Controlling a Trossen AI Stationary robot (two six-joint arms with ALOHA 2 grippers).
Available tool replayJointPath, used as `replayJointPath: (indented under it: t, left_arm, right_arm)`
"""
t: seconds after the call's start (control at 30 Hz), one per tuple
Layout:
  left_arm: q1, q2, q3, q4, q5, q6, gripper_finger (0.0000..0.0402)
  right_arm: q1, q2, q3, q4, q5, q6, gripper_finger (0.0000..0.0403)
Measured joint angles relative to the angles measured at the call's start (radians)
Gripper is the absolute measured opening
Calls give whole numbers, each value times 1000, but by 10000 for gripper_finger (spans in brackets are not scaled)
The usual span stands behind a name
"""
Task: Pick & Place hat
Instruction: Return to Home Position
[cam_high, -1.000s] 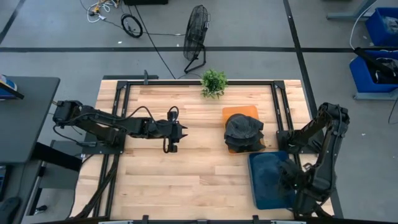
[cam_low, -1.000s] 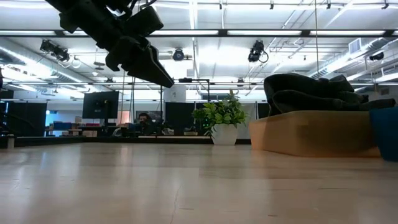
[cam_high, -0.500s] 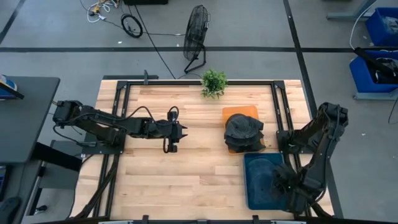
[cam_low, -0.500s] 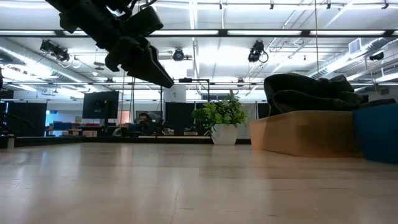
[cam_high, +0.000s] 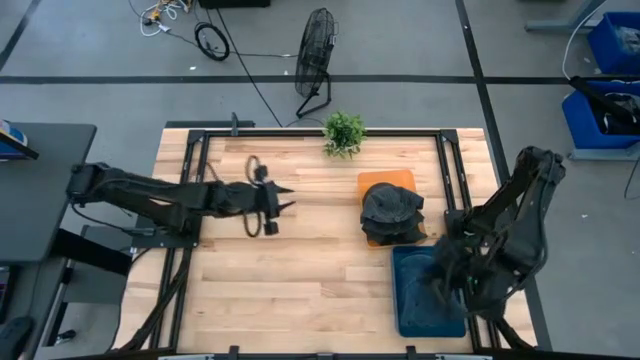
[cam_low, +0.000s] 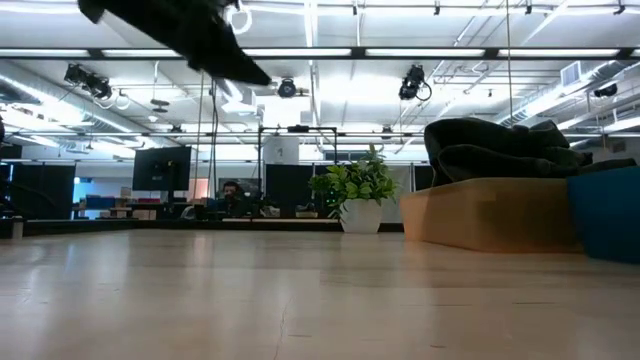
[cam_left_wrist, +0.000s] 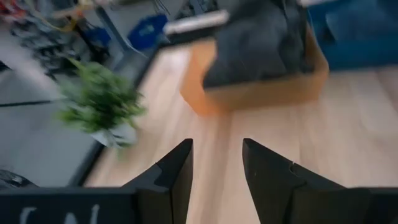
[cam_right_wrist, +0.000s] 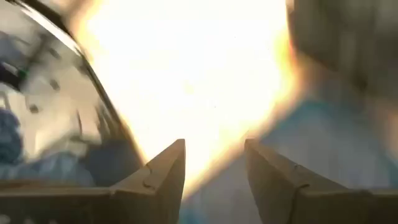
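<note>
The black caps (cam_high: 392, 210) sit piled in the orange bin (cam_high: 385, 180); the left gripper (cam_left_wrist: 216, 149) and right gripper (cam_right_wrist: 214, 146) are apart, holding nothing; the right one, over the blue bin (cam_high: 412, 300), might bump and shove it.

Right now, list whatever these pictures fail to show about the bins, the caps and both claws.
- Blue bin: high view, the right arm covers part of it, so not all of its inside can be made out; low view, cut off by the edge.
- Black caps: one dark heap in the orange bin; their number is unclear.
- Right claw: wrist view, glare hides what lies beyond it.
- Left claw: low view, cut off by the top edge.
</note>
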Motion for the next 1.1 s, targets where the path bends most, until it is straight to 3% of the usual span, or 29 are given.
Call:
replayJointPath:
  t: [0.13, 0.2, 0.47, 0.6, 0.7, 0.83, 0.93, 1.1]
  left_arm:
    - [0, -167, 0, -44, -27, -1, 142]
    - [0, -261, 0, -76, -33, -9, 142]
    - [0, -657, 1, -287, -36, -103, 142]
    - [1, -819, 0, -487, -7, -199, 142]
    - [1, -898, -37, -510, 77, -285, 142]
    - [1, -935, -105, -460, 179, -315, 142]
    - [1, -927, -153, -404, 181, -285, 142]
    - [1, -894, -191, -337, 173, -266, 142]
  right_arm:
    - [0, -45, 7, -7, 402, -390, 169]
    - [-3, -68, 7, -21, 503, -506, 169]
    - [-13, -188, 1, -152, 576, -662, 169]
    - [-13, -270, -73, -162, 665, -658, 169]
    - [-33, -333, -168, -142, 735, -569, 169]
    - [-75, -398, -315, -55, 764, -492, 169]
    - [-108, -429, -407, 36, 785, -524, 169]
    - [-149, -452, -477, 137, 941, -641, 169]
